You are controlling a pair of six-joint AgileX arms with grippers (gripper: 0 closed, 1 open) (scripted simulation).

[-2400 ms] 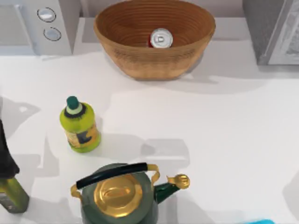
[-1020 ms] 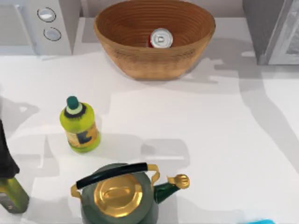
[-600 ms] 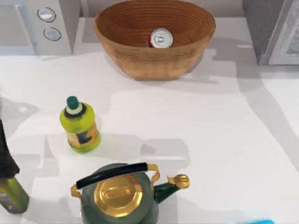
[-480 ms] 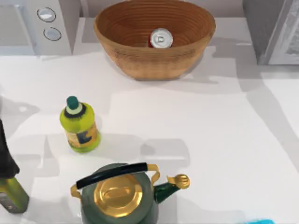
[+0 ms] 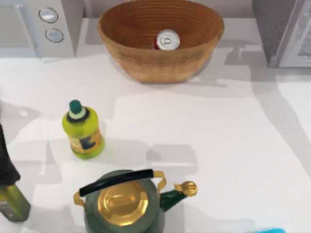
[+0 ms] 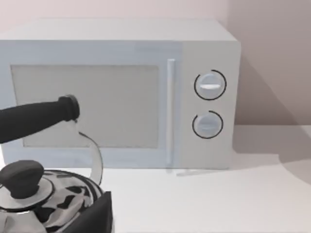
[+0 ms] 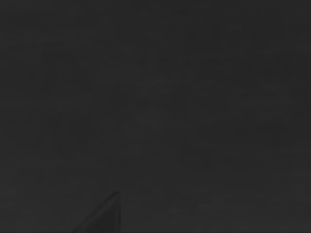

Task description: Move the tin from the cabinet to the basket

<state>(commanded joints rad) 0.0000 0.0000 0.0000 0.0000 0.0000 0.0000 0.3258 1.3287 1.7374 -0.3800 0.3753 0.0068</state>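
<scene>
While the tin (image 5: 168, 40) stands upright inside the basket (image 5: 146, 68), silver pull-tab top facing up and a sliver of red side showing, we find it resting on the basket's floor a little toward the right of centre. The basket sits at the far edge of the tabletop (image 5: 218, 145), roughly midway along it. At the far right corner stands the cabinet (image 5: 272, 34), grey with a paler panelled door (image 5: 301, 41) at its right, well apart from the basket. At the far left corner is a white microwave (image 5: 43, 26) with two round knobs (image 5: 48, 15); our left wrist view faces its front, door and handle to one side and the knobs (image 6: 210, 85) stacked beside them. Nearer the left edge a yellow-green bottle (image 5: 83, 132) with a dark green cap stands upright, and at the near edge, left of centre, a dark green kettle (image 5: 124, 204) with a gold lid, black handle and gold-tipped spout. A dark bottle (image 5: 9, 194) stands at the near left corner, and a strip of blue (image 5: 269, 230) peeks in at the near edge toward the right. Our left wrist view also shows a patterned kettle (image 6: 43, 194) with a black knob and black handle close in front of the microwave. Our right wrist view is dark. We cannot tell the state of either end effector.
</scene>
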